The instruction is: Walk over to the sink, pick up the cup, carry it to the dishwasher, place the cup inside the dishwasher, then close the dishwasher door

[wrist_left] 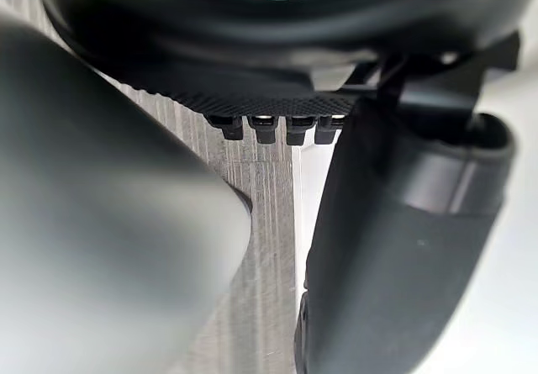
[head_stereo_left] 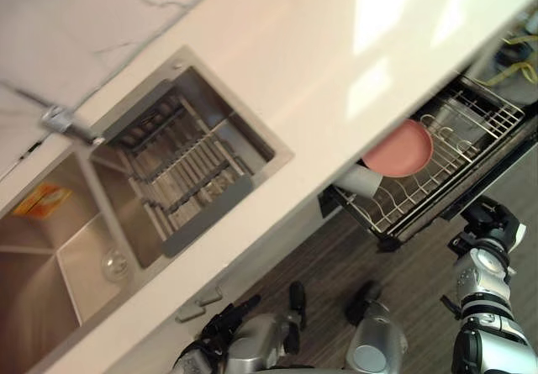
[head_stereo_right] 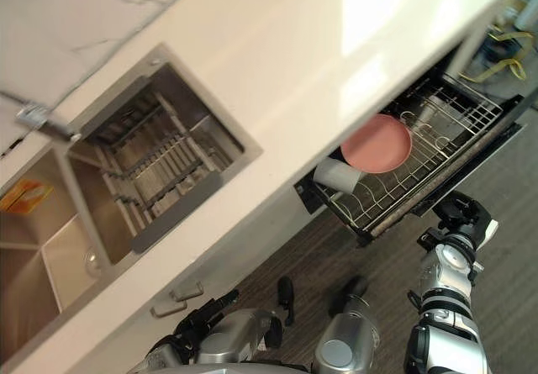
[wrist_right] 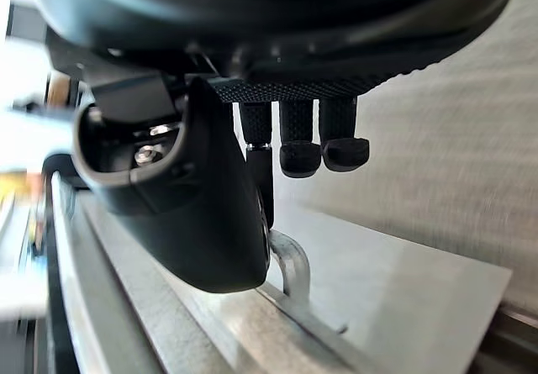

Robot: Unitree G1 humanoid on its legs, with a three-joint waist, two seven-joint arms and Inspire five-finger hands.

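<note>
The white cup (head_stereo_left: 361,181) lies on its side in the pulled-out wire rack (head_stereo_left: 471,130) of the open dishwasher, next to a pink plate (head_stereo_left: 399,149). My right hand (head_stereo_left: 492,223) hangs just in front of the rack's outer edge, over the floor. In the right wrist view its fingers (wrist_right: 298,143) are loosely bent and hold nothing, and its thumb (wrist_right: 193,206) hangs over a metal handle (wrist_right: 290,265) on the grey door panel (wrist_right: 403,290). My left hand (head_stereo_left: 214,323) hangs low by the cabinet front below the sink (head_stereo_left: 76,273), relaxed and empty.
A grey drying rack (head_stereo_left: 185,172) sits in the sink's right basin. A faucet (head_stereo_left: 63,122) stands at the sink's back and a yellow packet (head_stereo_left: 42,199) lies in the left basin. The pale counter (head_stereo_left: 319,71) overhangs the dishwasher. Dark wood floor (head_stereo_left: 336,265) lies below.
</note>
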